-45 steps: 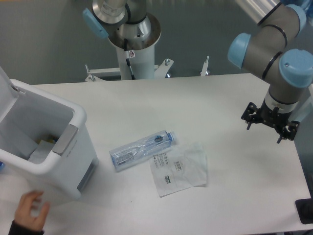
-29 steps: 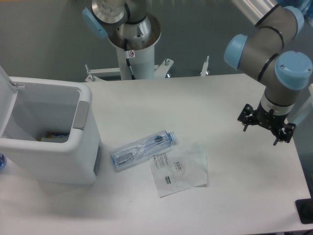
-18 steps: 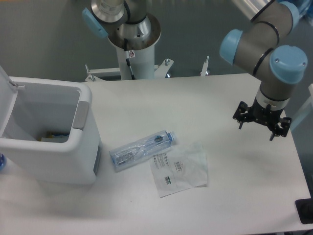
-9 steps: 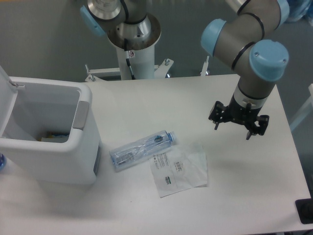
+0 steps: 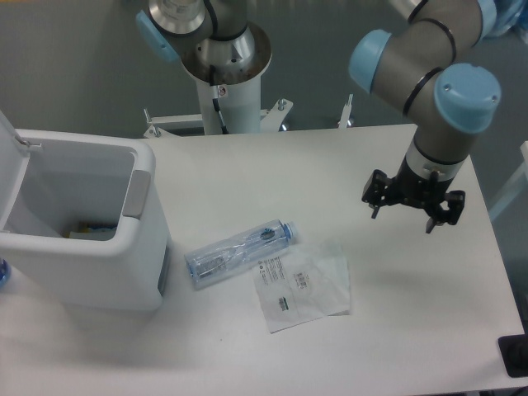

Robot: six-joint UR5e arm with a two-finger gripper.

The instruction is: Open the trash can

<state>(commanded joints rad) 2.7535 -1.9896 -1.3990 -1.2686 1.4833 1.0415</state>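
Note:
The trash can (image 5: 91, 264) is a large white boxy bin standing upright at the table's left side. Its lid (image 5: 8, 157) is swung up at the far left, so the inside shows, with some items at the bottom. The grey push tab (image 5: 138, 192) sits on its right rim. My gripper (image 5: 412, 210) hangs over the right part of the table, far from the bin. Its black fingers (image 5: 374, 208) are spread apart and hold nothing.
A crushed clear plastic bottle (image 5: 239, 252) lies mid-table, with a clear plastic bag (image 5: 304, 285) bearing a label next to it. The arm's pedestal (image 5: 224, 82) stands at the back edge. A black object (image 5: 513, 355) sits at the front right corner.
The bin stood turned askew 2.5 s ago, with a hand near it; the bin now stands straight and the hand is gone. My gripper moved left over the table, then slightly back right.

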